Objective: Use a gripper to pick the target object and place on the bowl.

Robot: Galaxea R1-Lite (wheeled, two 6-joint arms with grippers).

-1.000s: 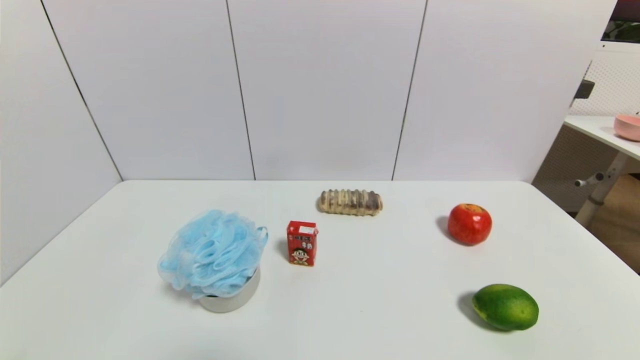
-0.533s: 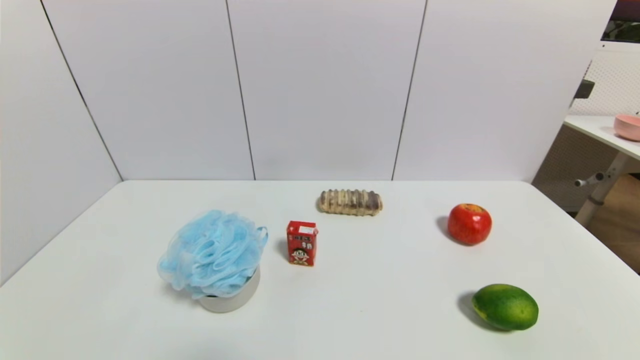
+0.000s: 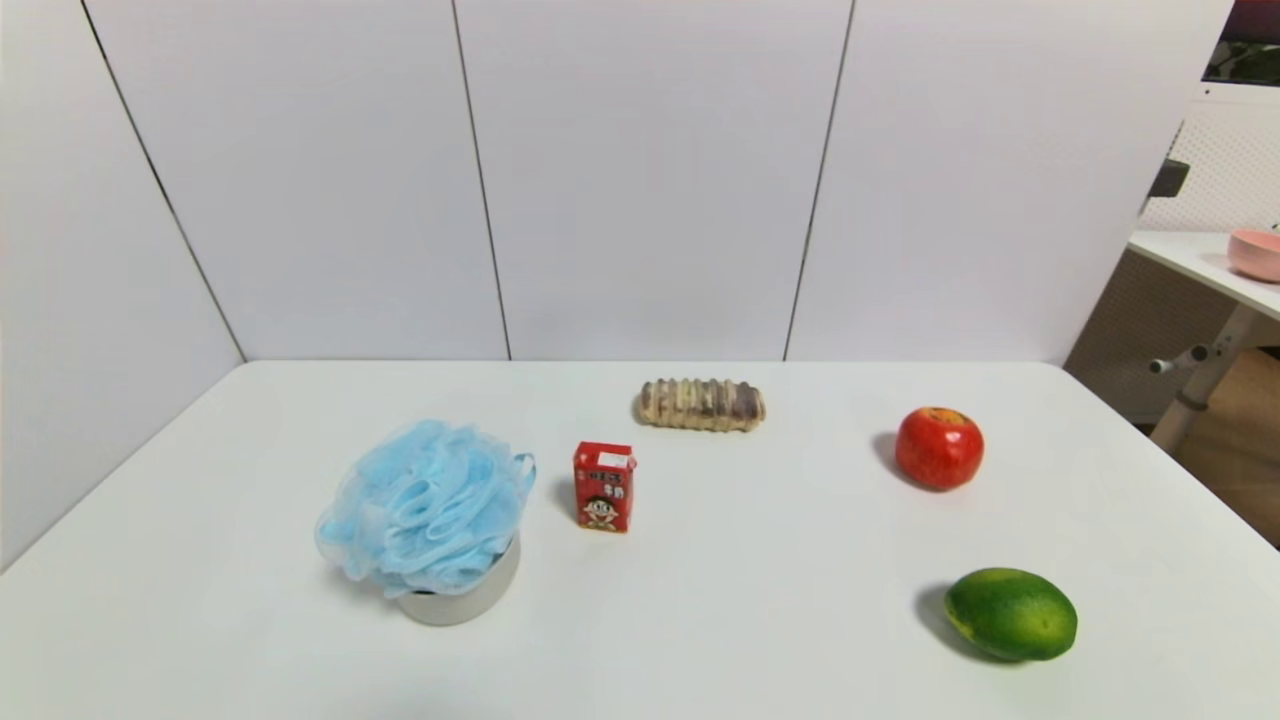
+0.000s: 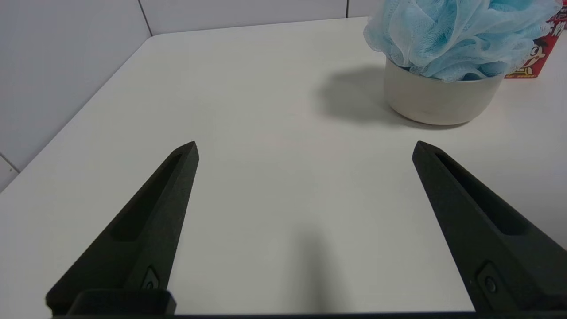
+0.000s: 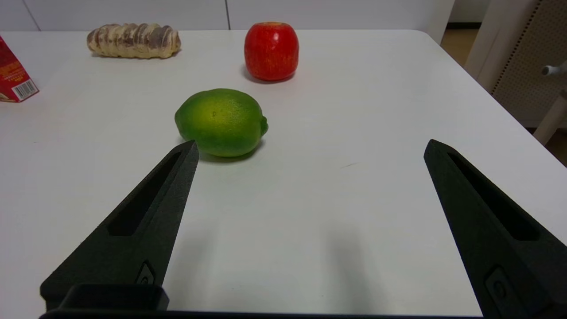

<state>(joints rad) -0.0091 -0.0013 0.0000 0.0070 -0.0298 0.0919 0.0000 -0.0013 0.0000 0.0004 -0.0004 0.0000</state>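
Observation:
The light-blue mesh bath pouf (image 3: 425, 507) sits on top of the grey-white bowl (image 3: 470, 600) at the table's front left. It overhangs the rim on the left. Both show in the left wrist view, pouf (image 4: 456, 35) on bowl (image 4: 436, 99). My left gripper (image 4: 304, 148) is open and empty, low over bare table, short of the bowl. My right gripper (image 5: 309, 148) is open and empty near the table's front right, just in front of a green fruit (image 5: 220, 122). Neither gripper shows in the head view.
A red carton (image 3: 604, 487) stands just right of the bowl. A brown striped bread roll (image 3: 701, 404) lies at the back centre. A red apple (image 3: 938, 448) and the green fruit (image 3: 1011, 613) are on the right. The white table (image 3: 760, 600) has walls behind and left.

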